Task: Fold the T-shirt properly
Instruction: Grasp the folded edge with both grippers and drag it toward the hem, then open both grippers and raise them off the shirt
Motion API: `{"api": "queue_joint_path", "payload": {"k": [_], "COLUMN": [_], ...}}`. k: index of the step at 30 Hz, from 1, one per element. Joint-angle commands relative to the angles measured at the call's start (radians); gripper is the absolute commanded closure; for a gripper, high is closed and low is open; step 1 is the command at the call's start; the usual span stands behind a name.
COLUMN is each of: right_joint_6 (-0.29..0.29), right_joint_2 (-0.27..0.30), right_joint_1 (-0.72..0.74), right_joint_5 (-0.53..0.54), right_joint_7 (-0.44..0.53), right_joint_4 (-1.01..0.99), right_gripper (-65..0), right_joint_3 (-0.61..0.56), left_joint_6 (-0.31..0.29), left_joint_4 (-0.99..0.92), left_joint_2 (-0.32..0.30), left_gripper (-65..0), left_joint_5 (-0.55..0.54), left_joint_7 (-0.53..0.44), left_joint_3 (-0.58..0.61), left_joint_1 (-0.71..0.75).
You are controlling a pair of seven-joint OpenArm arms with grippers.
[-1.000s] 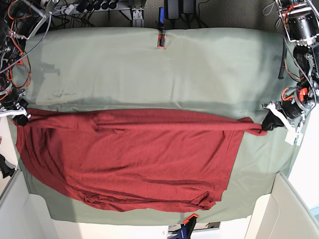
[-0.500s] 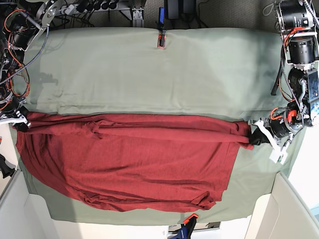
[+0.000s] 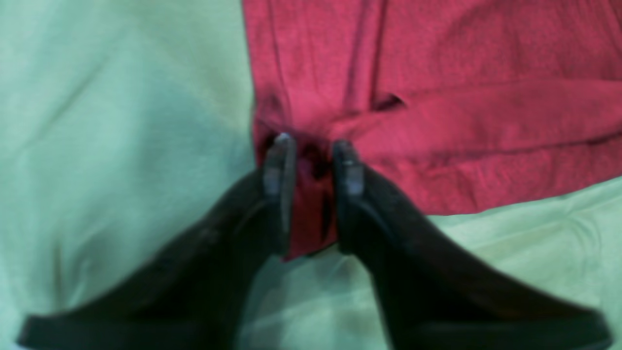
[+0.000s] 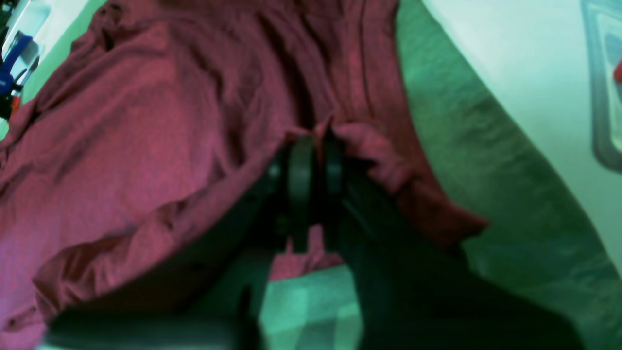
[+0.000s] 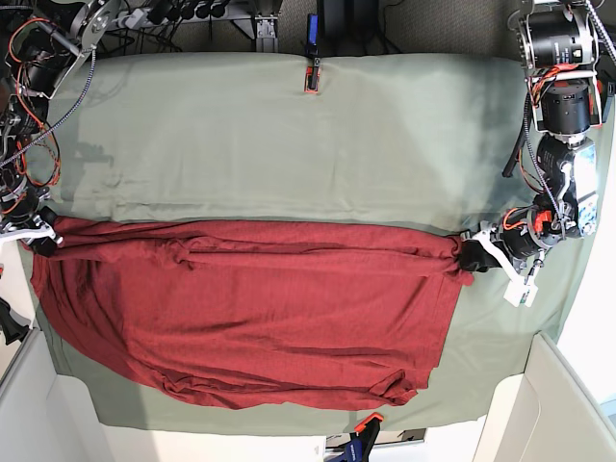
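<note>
Folding in hand: the T-shirt spans the desk, nine o'clock to four. Left claw parted around its edge, right claw narrowly apart at cloth; grip unclear. Next calls for clean release!

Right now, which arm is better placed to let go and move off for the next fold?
Probably the left: its gripper stands open over the T-shirt corner, while the right gripper's fingers look closed around bunched cloth.
</note>
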Motion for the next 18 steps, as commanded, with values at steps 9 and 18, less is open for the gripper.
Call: {"api": "queue_joint_path", "payload": {"k": [9,18], "right_joint_6": [0.047,0.102], "right_joint_2": [0.032,0.044], "right_joint_1": [0.019,-0.115], "right_joint_5": [0.133,0.282], "right_joint_7": [-0.017,-0.139], "right_joint_4": [0.018,0.183], "right_gripper": [-32.1,-32.1], "right_joint_3": [-0.011,0.122], "left_joint_6": [-0.086,-0.086], "left_joint_4": [0.029,0.113], "left_joint_2": [-0.015,-0.127], "left_gripper": [-27.4,-27.3], "left_joint_5": [-0.293,-0.529], "left_joint_7": [0.188,0.307], "left_joint_3": [-0.061,-0.113], "left_joint_1": [-0.093,0.031]}}
